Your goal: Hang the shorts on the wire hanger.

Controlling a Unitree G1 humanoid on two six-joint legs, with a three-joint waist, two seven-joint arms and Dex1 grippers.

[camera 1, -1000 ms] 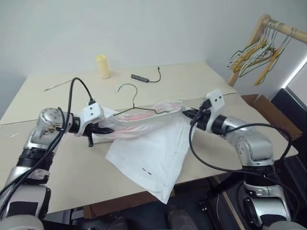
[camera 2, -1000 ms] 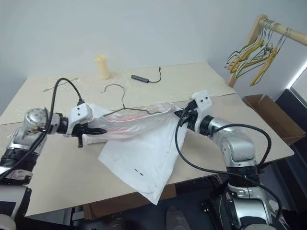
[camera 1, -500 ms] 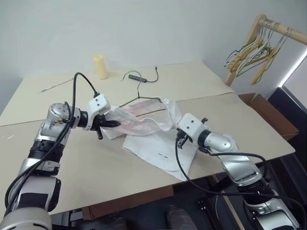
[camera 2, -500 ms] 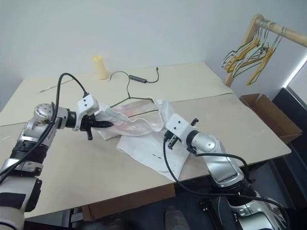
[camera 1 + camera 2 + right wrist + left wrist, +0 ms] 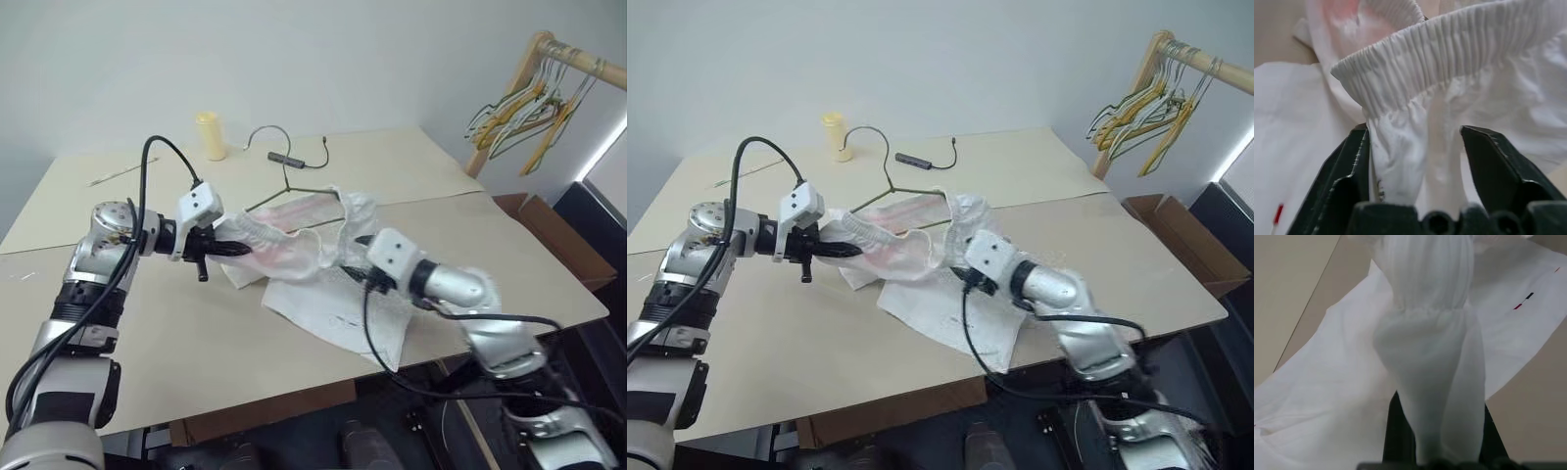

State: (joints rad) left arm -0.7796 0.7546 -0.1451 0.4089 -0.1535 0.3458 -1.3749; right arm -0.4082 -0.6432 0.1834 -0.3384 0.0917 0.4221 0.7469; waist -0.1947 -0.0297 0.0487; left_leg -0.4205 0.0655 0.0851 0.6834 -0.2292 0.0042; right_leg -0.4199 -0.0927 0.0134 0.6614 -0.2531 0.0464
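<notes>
My left jaws (image 5: 227, 249) pinch the shorts (image 5: 294, 257) off the table (image 5: 392, 176); my right jaws (image 5: 1415, 171) stand wide around the waistband

The shorts (image 5: 294, 257) are draping over the lower bar of the wire hanger (image 5: 284, 181), hiding part of it; the hook and both shoulders are poking out. In the left wrist view, fabric is swallowing the left end effector (image 5: 1442, 450), with dark fingers (image 5: 1398, 431) peeking out behind the cloth. The right arm is smearing with blur, and the right end effector (image 5: 1415, 166) is sitting half-masked by the waistband between its spread fingers. On the bench (image 5: 118, 333), the small dark marks on the hem are staying too tiny to read.
</notes>
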